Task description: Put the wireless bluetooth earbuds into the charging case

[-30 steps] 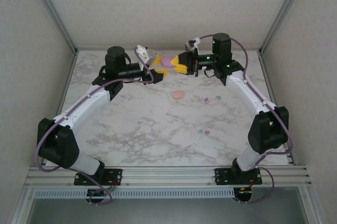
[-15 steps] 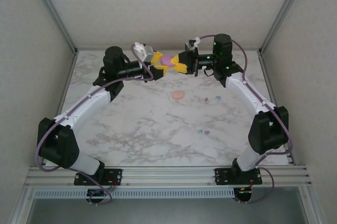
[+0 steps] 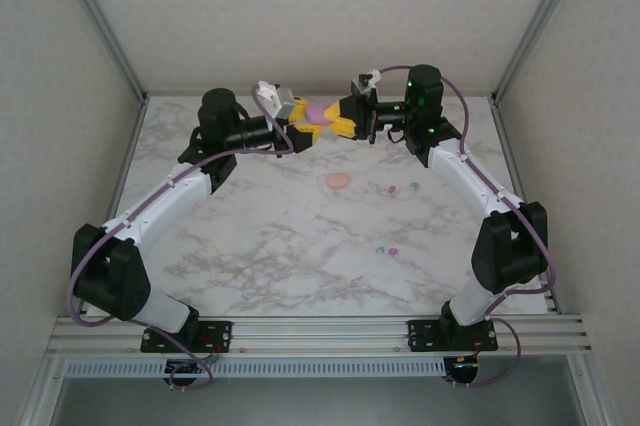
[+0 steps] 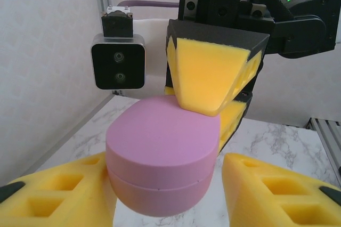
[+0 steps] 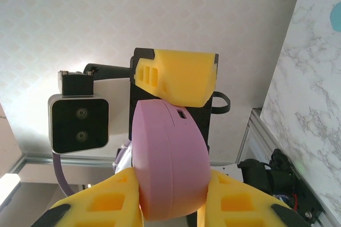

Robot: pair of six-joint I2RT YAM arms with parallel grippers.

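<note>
A closed purple-pink charging case [image 3: 317, 114] hangs in the air above the far middle of the table. My right gripper [image 3: 331, 119] is shut on it from the right; in the right wrist view the case [image 5: 165, 152] touches both yellow pads of that gripper [image 5: 170, 197]. My left gripper [image 3: 308, 126] reaches in from the left and stands open around the case [image 4: 160, 142]: its left pad touches the side, its right pad [image 4: 266, 189] stays a little apart. Tiny earbuds lie on the marble: a purple one [image 3: 392, 189] beside a teal one [image 3: 413, 186], and another pair [image 3: 386, 249] nearer.
A small salmon-pink oval case [image 3: 338, 181] rests on the marble table [image 3: 250, 236] below the grippers. Metal frame posts and white walls close in the table at the back and sides. The arm bases sit at the near edge.
My left gripper's jaws have narrowed around the case held by the right gripper. The right arm and the case have stayed where they were.
</note>
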